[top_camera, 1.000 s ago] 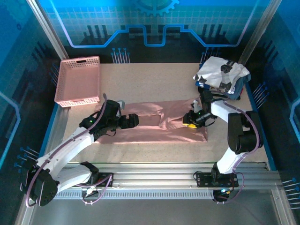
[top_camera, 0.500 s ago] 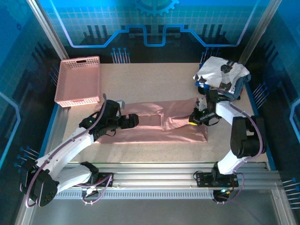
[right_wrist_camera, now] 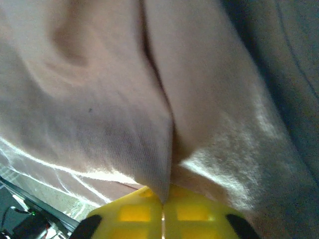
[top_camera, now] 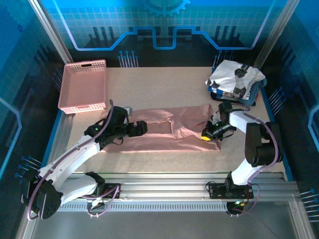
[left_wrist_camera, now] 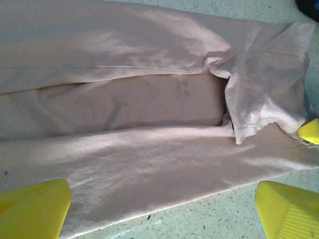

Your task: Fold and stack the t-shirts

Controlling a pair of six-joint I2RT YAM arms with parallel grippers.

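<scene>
Dusty-pink t-shirt (top_camera: 169, 132) lies across the table (top_camera: 159, 89) as a long band, side edges folded inward, cloth bunched at its right end. Right gripper (right_wrist_camera: 162, 211) pinches that end (presumably to carry it over for the next fold); left gripper (left_wrist_camera: 160, 209) hovers wide apart and empty above the left half, likely ready to steady it.

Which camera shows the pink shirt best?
The top external view: the pink shirt lies there nearly whole, spread in a long strip across the table. The left wrist view catches its folded middle; the right wrist view is a close-up of cloth pinched in the right tool.
</scene>
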